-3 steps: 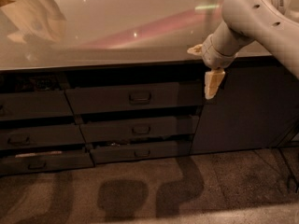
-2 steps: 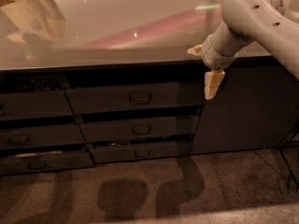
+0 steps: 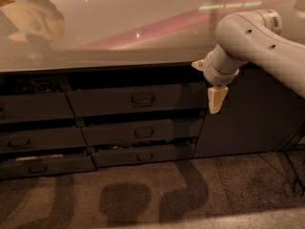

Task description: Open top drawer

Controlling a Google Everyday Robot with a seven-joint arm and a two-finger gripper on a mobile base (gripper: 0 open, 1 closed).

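— Any change in gripper (image 3: 208, 85) position?
— Slightly lower. Right of top drawer (image 3: 136, 100), just below worktop (image 3: 119, 56) edge. Jaws spread, holding nothing.
— Meaning for the task?
— No progress. Handle untouched, leftward reach needed.

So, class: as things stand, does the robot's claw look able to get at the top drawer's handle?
Probably yes. The claw hangs by the right end of the top drawer, level with it, and nothing stands between it and the handle.
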